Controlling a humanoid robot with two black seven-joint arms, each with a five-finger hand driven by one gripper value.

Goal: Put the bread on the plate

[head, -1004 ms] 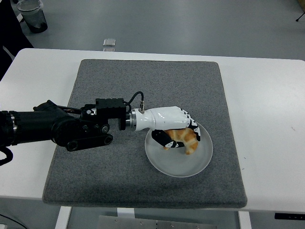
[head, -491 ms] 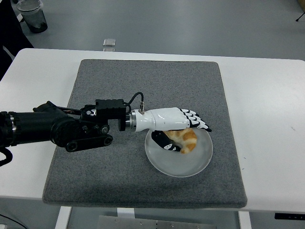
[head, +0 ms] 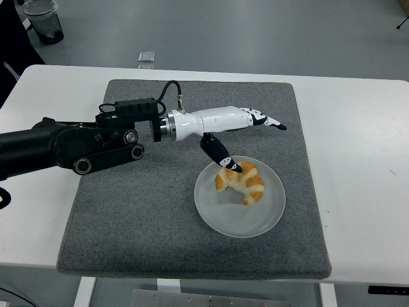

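Croissant [head: 242, 181] lying on the translucent white plate [head: 217, 217], slightly toward the plate's far side, fully inside the rim and free of any grip. Plate seated on the grey mat [head: 128, 217], right of the mat's centre; mat spread over the white bench [head: 364, 160]. Left hand [head: 246, 121] positioned above and beyond the plate, released: fingers extended flat and pointing toward the right, thumb [head: 218, 153] angled down toward the croissant with its tip just at or barely above the pastry's far edge; actual contact not determinable from this view. Nothing held in the hand. Black left arm [head: 70, 144] entering from the left edge and crossing the left portion of the mat. Right arm and right hand not in view. Task status, judged from the layout: placement essentially complete, bread resting on the plate and unsupported by the hand. Remaining work, by estimate: clearing the thumb from the croissant without dragging it, then moving the arm away from the plate. Risk noted: thumb tip close enough to nudge the croissant toward the rim during any sideways motion; a lift straight up preferable. Small silver object [head: 146, 57] on the floor beyond the bench, unrelated to the task.
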